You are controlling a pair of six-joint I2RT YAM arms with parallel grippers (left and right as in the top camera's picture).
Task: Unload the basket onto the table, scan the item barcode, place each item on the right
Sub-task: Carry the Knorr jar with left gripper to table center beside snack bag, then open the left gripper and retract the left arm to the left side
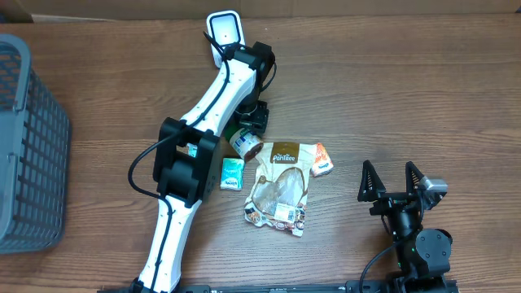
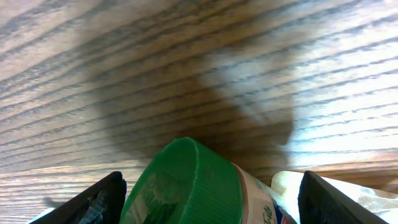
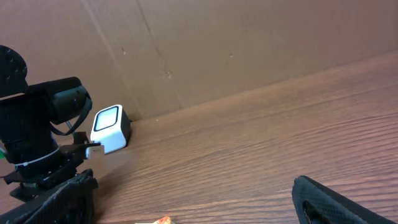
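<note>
Left gripper is moving slowly, nose-down over the green-lidded jar near the middle of the table. In the left wrist view the jar is seen between the two fingers, lid toward the camera. The lid edge sits right at one finger, and a sliver of bag is visible between the jar body and the other. Jaws are spread around the jar, but whether it is actually clamped can't be told from these views. The jar is seen lying tilted on the wood in the overhead view, touching or just beside the top left corner of the large snack bag. A small teal packet is laid just left of the bag, and an orange packet at the bag's upper right corner. The scanner is placed at the far edge of the table, left of centre, well apart from the jar, with the left arm's upper link passing just beside it. It is also picked up in the right wrist view, standing against the cardboard backdrop. Right gripper is held near the near edge on the right side, fingers fully spread and nothing between them. A grey mesh basket is seen at the left edge.
</note>
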